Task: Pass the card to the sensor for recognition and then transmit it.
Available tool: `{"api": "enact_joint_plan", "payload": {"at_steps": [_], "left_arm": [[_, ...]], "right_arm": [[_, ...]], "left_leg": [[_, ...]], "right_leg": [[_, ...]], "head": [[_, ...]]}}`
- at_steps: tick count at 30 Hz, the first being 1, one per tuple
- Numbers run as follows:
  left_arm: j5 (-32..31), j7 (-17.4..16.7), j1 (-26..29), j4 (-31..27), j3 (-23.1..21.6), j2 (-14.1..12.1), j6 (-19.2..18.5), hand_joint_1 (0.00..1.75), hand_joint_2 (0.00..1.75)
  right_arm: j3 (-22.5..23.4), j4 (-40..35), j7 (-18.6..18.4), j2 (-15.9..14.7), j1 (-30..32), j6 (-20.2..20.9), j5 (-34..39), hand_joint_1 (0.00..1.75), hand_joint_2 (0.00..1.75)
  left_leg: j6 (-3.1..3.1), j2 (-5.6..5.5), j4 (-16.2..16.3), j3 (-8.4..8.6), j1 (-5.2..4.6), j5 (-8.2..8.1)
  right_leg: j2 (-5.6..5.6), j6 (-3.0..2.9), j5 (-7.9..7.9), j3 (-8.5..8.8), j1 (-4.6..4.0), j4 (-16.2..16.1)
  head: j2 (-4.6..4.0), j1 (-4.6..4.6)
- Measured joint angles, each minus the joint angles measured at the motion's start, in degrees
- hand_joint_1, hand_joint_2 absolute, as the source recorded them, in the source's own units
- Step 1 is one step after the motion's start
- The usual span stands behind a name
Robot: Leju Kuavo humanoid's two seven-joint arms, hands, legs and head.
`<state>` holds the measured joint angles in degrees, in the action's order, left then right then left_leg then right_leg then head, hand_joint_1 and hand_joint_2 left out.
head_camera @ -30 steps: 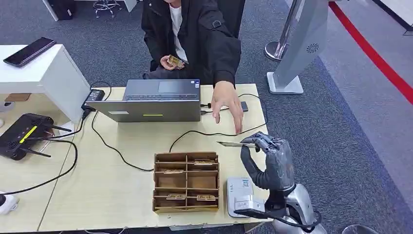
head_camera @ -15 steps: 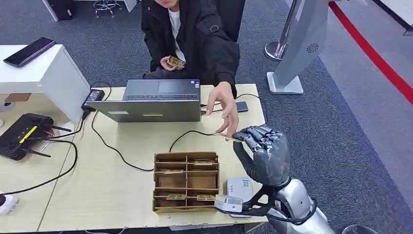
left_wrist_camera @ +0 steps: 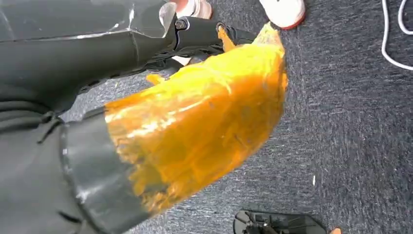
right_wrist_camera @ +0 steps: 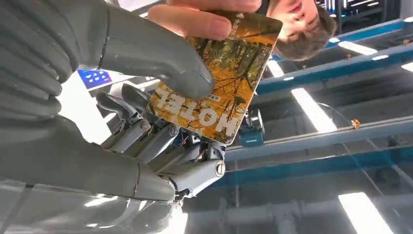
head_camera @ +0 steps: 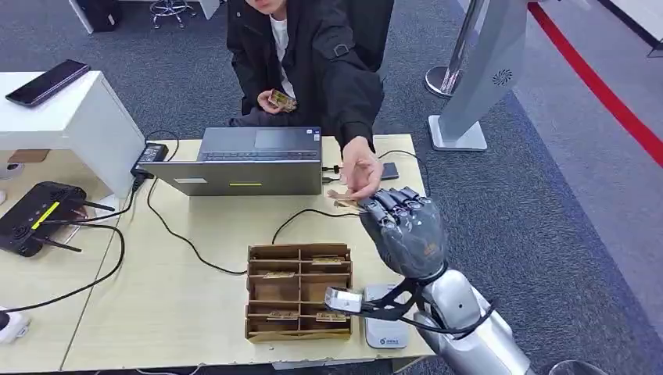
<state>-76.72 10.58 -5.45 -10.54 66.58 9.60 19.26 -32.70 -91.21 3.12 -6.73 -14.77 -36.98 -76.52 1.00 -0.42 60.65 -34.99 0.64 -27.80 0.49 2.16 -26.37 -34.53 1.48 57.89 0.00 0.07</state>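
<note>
My right hand (head_camera: 403, 230) is raised over the table's right side and pinches a hotel card (head_camera: 346, 205) with an autumn-forest print between thumb and fingers. In the right wrist view my thumb presses the card (right_wrist_camera: 229, 92) against my fingers. The person's hand (head_camera: 360, 173) reaches across from the far side, and its fingertips (right_wrist_camera: 195, 22) grip the card's other end. The white card sensor (head_camera: 383, 316) lies flat near the front edge, under my right forearm. In the left wrist view my left hand (left_wrist_camera: 29, 161) is a large orange-wrapped mass, its fingers not made out.
A brown cardboard box (head_camera: 299, 293) with compartments holding several cards stands left of the sensor. A laptop (head_camera: 250, 164) sits at the back, with black cables (head_camera: 180, 234) trailing over the wooden table (head_camera: 180, 312). The seated person holds more cards (head_camera: 281, 99). A black controller (head_camera: 35, 215) lies far left.
My right hand has carried the card away from the sensor, towards the person. The person's hand has closed its fingers on the card's far end.
</note>
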Motion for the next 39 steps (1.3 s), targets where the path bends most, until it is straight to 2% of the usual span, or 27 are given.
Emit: {"api": "enact_joint_plan", "payload": {"at_steps": [6,7,8,13,14,39], "left_arm": [[-0.5,-0.3,-0.3,0.0,-0.9,0.0,-0.2,0.0,0.0],[-0.5,-0.3,-0.3,0.0,-0.9,0.0,-0.2,0.0,0.0],[-0.6,-0.3,-0.4,0.0,-0.9,0.0,-0.2,0.0,0.0],[-0.6,-0.3,-0.4,0.0,-1.1,0.0,-0.3,0.0,0.0],[-0.6,-0.3,-0.4,0.0,-1.1,0.0,-0.3,0.0,0.0],[-0.5,-0.3,-0.4,0.0,-1.4,0.0,-0.2,0.0,0.0]], "right_arm": [[-0.4,4.0,-1.2,0.3,-1.7,0.0,-1.5,1.75,1.75],[-0.4,4.5,-1.4,0.3,-1.9,0.0,-1.5,0.52,1.75],[-0.5,4.9,-1.6,0.3,-2.1,0.1,-1.5,0.0,1.75],[-0.9,6.7,-3.1,0.3,-2.9,0.3,-1.6,0.0,1.75],[-1.0,6.9,-3.3,0.3,-3.0,0.3,-1.6,0.0,0.0],[-2.6,9.3,-4.3,0.3,-3.4,0.5,0.0,0.0,0.0]], "left_leg": [[0.0,0.0,0.0,0.0,0.0,0.0],[0.0,0.0,0.0,0.0,0.0,0.0],[0.0,0.0,0.0,0.0,0.0,0.0],[0.0,0.0,0.0,0.0,0.0,0.0],[0.0,0.0,0.0,0.0,0.0,0.0],[0.0,0.0,0.0,0.0,0.0,0.0]], "right_leg": [[0.0,0.0,0.0,0.0,0.0,0.0],[0.0,0.0,0.0,0.0,0.0,0.0],[0.0,0.0,0.0,0.0,0.0,0.0],[0.0,0.0,0.0,-0.01,0.0,0.0],[0.0,0.0,-0.01,-0.01,0.0,0.0],[0.0,0.0,-0.01,-0.02,0.0,0.0]], "head": [[0.0,0.0],[0.0,0.0],[0.0,0.0],[0.0,0.0],[0.0,0.02],[0.0,0.02]]}}
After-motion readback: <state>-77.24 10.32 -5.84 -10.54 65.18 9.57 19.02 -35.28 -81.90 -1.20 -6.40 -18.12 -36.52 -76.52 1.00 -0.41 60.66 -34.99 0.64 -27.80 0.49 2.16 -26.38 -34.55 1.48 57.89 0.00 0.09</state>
